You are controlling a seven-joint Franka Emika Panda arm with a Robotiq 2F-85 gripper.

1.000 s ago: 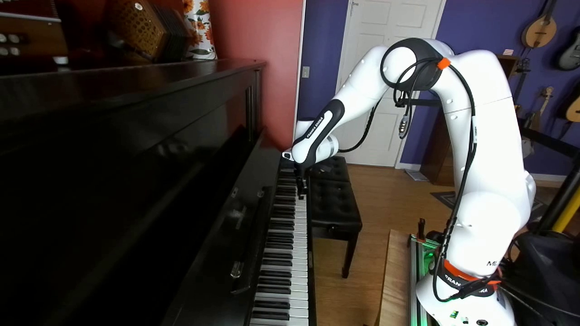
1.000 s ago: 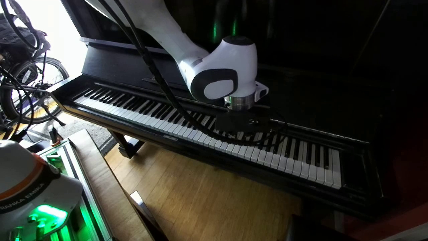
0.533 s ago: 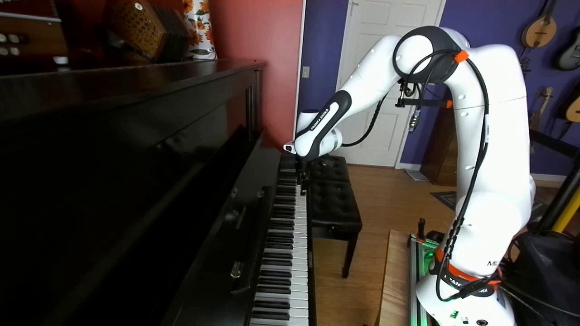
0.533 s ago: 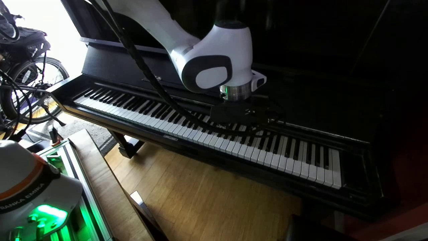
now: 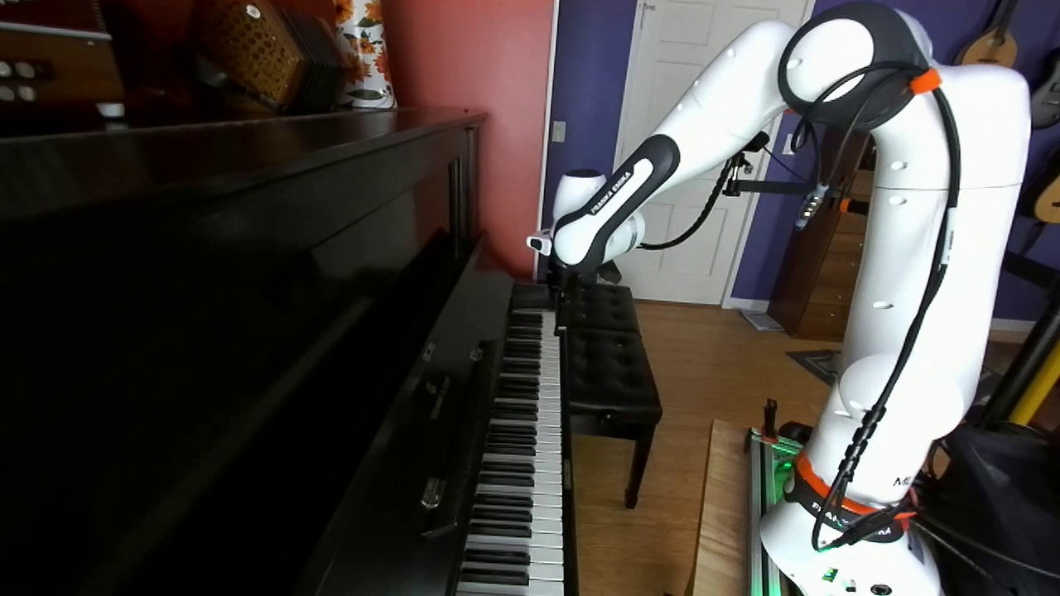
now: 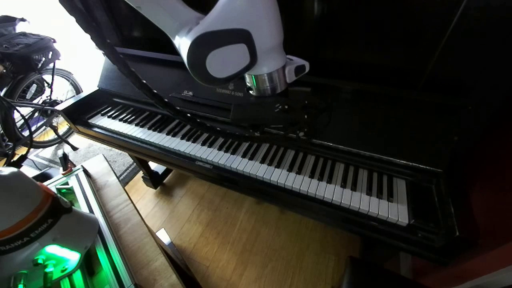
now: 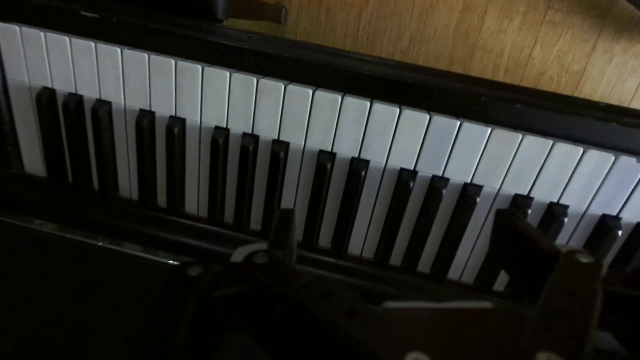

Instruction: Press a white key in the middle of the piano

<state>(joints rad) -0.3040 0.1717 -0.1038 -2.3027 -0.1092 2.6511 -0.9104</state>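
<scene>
Rising since earlier, the arm (image 5: 919, 165) is leaving more room above the piano (image 5: 248, 331) — its long keyboard (image 6: 262, 171) is running past the bench (image 5: 613, 372), front edge (image 6: 240, 181) facing the robot's base (image 5: 853, 563) — and the gripper (image 7: 397, 215) is hovering there, fingers (image 7: 285, 231) apart.

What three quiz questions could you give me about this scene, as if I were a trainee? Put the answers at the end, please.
1. True or false: in the wrist view, the claw is open.
2. Which colour glows at the robot's base? (a) blue (b) green (c) pink
3. What stands on the floor in front of the piano, for sitting on?

Key: 1. True. 2. (b). 3. A black cushioned bench.
</scene>
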